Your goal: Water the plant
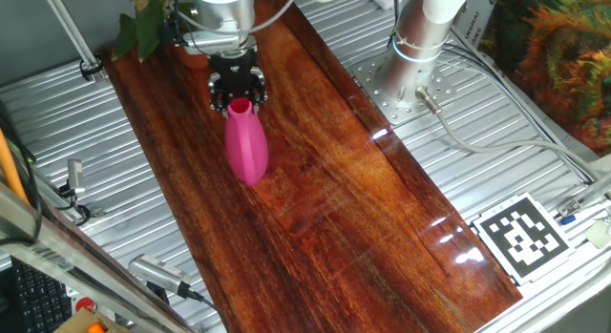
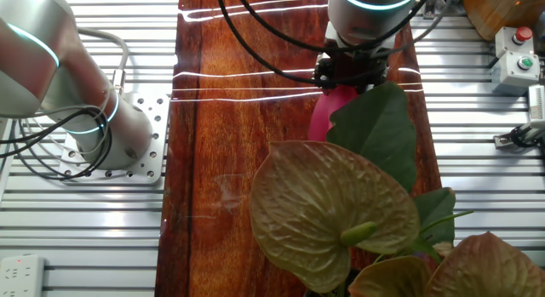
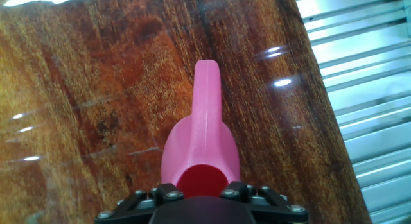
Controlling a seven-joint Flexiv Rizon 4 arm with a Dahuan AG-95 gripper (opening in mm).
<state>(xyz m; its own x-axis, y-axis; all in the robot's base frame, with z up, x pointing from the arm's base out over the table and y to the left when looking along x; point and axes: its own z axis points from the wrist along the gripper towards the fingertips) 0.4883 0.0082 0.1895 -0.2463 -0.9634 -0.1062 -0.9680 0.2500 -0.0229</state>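
Note:
A pink watering can (image 1: 246, 147) stands upright on the dark wooden board (image 1: 334, 199), with its spout (image 3: 207, 83) pointing away from the hand. My gripper (image 1: 237, 88) is at the can's top, its two black fingers (image 3: 168, 193) tight on either side of the red mouth, shut on the can. Whether the can rests on the board or hangs just above it is unclear. The plant (image 1: 143, 23) shows as a few dark-green pointed leaves at the board's far end, just behind the gripper. In the other fixed view the plant's broad leaves (image 2: 375, 135) hide part of the can (image 2: 322, 118).
The arm's base (image 1: 420, 47) is bolted to the slatted metal table right of the board. A flat orange-and-green printed picture (image 1: 563, 56) fills the far right corner. A black-and-white marker tag (image 1: 520, 236) lies near the board's near end. Button boxes (image 2: 515, 54) sit beside the board.

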